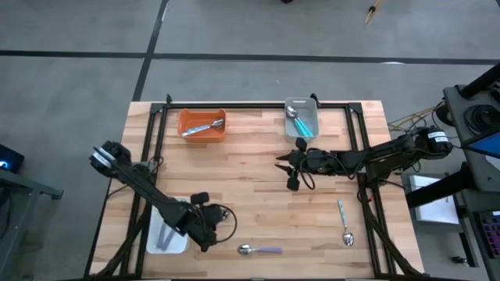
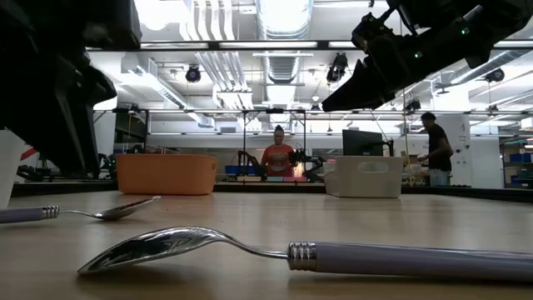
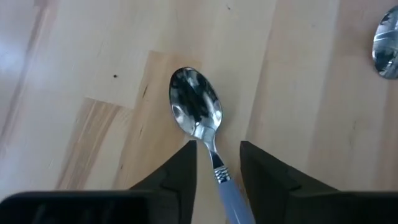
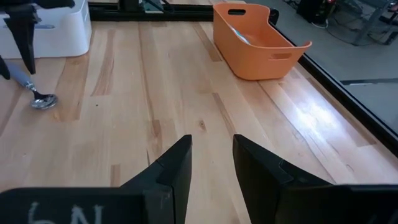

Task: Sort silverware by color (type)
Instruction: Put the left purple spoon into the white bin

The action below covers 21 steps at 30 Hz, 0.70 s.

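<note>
Spoons lie sorted in part, seen from above: a light blue one in the orange tray [image 1: 203,125], teal in the grey tray [image 1: 303,119]. The left gripper [image 1: 209,234] reaches low beside the white tray [image 1: 158,243], at the lavender spoon [image 1: 259,250]. The right gripper [image 1: 294,165] hovers mid-table, extended. A blue spoon [image 1: 344,223] waits apart. Its own wrist shows the left fingers [image 3: 180,174] straddling the lavender handle, parted, not clamping. The right fingers [image 4: 177,165] stand narrowly apart, empty.
</note>
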### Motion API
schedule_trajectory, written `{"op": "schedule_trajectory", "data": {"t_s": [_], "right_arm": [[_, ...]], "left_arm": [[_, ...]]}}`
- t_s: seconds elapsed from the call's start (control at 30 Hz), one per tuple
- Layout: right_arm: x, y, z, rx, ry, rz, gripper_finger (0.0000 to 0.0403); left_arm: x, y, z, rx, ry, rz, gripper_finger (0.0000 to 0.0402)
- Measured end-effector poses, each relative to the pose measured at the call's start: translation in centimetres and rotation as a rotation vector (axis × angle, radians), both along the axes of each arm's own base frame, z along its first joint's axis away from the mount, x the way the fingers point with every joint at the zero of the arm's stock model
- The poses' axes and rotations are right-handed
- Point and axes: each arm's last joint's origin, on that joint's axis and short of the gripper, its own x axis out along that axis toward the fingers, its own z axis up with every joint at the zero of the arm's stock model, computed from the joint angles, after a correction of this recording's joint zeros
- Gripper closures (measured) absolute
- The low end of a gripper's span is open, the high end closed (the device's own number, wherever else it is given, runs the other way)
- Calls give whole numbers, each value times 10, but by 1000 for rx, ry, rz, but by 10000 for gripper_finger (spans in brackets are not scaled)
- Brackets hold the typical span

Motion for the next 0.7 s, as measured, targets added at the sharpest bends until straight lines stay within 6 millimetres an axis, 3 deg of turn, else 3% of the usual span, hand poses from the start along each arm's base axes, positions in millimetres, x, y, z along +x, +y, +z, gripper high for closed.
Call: {"op": "schedule_trajectory", "data": {"t_s": [0.3,0.7], "right_arm": [[0,0,0,0,2,0,294],[0,0,0,15,-2,-7,294]], "left_arm": [[4,-3,-17,12,24,18,238],[7,-7,-44,20,96,60,254]]}}
